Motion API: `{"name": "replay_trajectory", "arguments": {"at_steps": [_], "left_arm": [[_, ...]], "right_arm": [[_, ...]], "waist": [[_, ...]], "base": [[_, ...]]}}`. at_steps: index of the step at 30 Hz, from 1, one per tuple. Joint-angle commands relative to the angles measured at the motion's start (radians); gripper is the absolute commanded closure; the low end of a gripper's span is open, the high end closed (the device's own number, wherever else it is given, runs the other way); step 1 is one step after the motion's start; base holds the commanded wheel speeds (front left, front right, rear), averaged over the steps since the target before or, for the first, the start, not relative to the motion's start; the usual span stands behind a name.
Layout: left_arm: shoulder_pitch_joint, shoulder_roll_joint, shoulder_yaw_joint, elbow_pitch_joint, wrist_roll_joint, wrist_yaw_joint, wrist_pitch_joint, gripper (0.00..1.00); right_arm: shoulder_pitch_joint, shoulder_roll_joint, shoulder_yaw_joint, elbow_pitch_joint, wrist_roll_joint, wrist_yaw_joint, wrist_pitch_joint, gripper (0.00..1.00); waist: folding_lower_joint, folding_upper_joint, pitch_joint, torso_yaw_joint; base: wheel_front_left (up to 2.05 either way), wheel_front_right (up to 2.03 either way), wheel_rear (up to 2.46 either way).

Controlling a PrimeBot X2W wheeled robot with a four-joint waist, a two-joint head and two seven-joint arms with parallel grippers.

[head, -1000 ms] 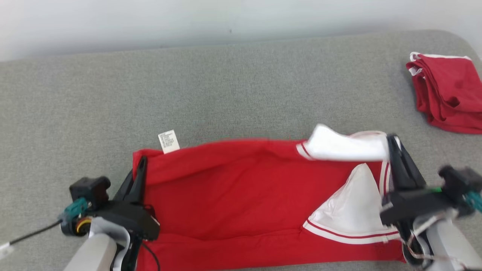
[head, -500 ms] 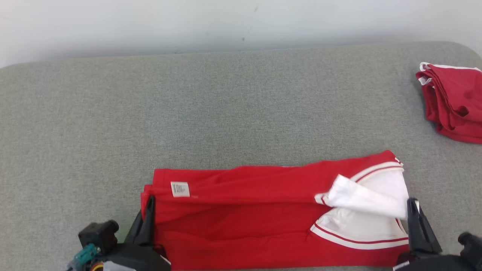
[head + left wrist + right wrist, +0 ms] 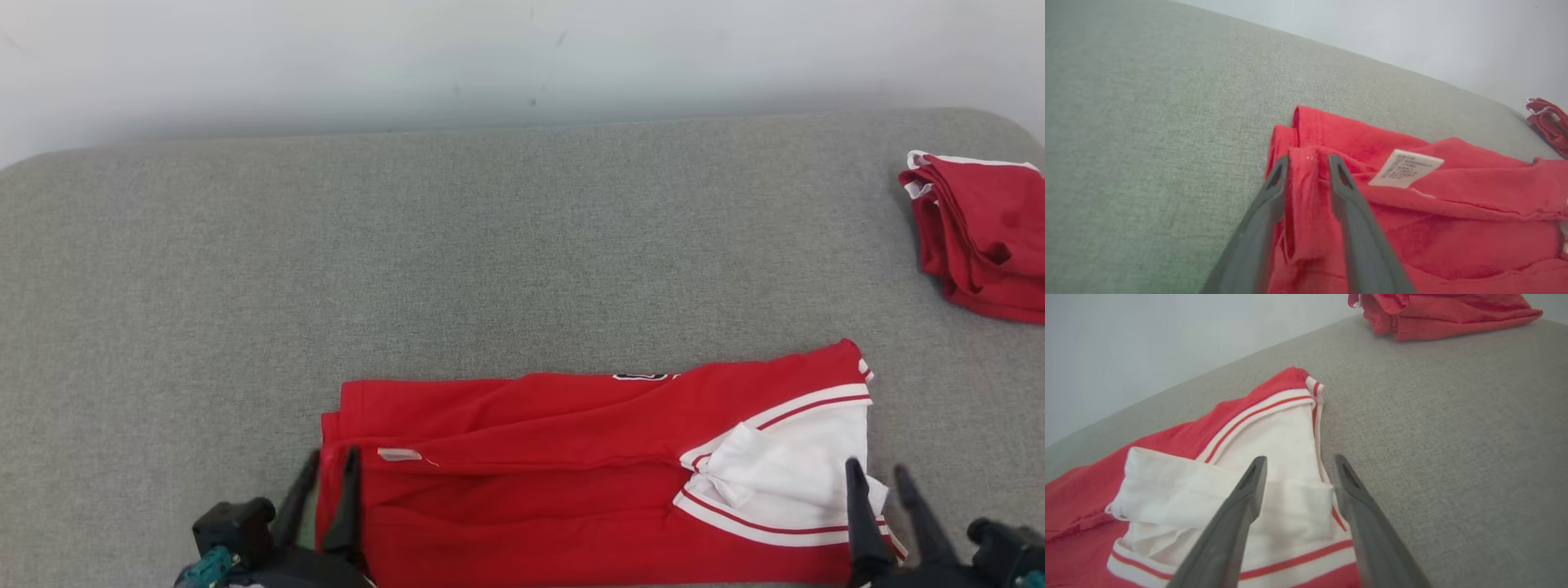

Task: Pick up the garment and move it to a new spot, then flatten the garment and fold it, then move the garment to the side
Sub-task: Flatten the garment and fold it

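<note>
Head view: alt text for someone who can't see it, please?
A red garment with a white sleeve lies folded on a grey surface. The left pincer and right pincer, both open, sit at its ends; a second red garment lies folded far right.

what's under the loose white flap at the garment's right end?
The white flap lies on the white, red-striped panel of the garment. What sits beneath the flap's middle is covered and can't be told.

Unreadable print on garment point(image 3: 1457, 212) label point(image 3: 1405, 168)
</note>
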Motion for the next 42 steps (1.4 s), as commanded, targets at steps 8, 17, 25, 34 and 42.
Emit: {"name": "replay_trajectory", "arguments": {"at_steps": [8,17,25,34,42], "left_arm": [[0.071,-0.018,0.097,-0.171,0.238,0.028,-0.003,0.0],[0.188,-0.07,0.165,-0.311,0.395,0.044,-0.003,0.0],[0.266,-0.082,0.162,-0.317,0.47,0.064,-0.003,0.0],[0.297,-0.085,0.165,-0.291,0.476,0.08,-0.003,0.0],[0.322,-0.086,0.186,-0.31,0.482,0.076,-0.003,0.0]], "right_arm": [[-0.067,-0.045,-0.004,0.009,-0.03,-0.002,0.004,0.0],[-0.171,-0.084,0.052,0.185,-0.068,-0.002,0.122,0.0],[-0.181,-0.077,0.099,0.316,-0.06,-0.002,0.159,0.0],[-0.202,-0.099,0.148,0.369,-0.004,-0.002,0.126,1.0],[-0.252,-0.224,0.043,0.446,-0.007,-0.002,0.058,1.0]], "waist": [[0.0001,0.0001,-0.019,-0.003],[0.0001,0.0001,-0.04,0.023],[0.0001,0.0001,-0.057,0.045],[0.0001,0.0001,-0.093,0.04],[0.0001,0.0001,-0.123,0.026]], "base": [[0.0,0.0,0.0],[0.0,0.0,0.0],[0.0,0.0,0.0],[0.0,0.0,0.0],[0.0,0.0,0.0]]}}
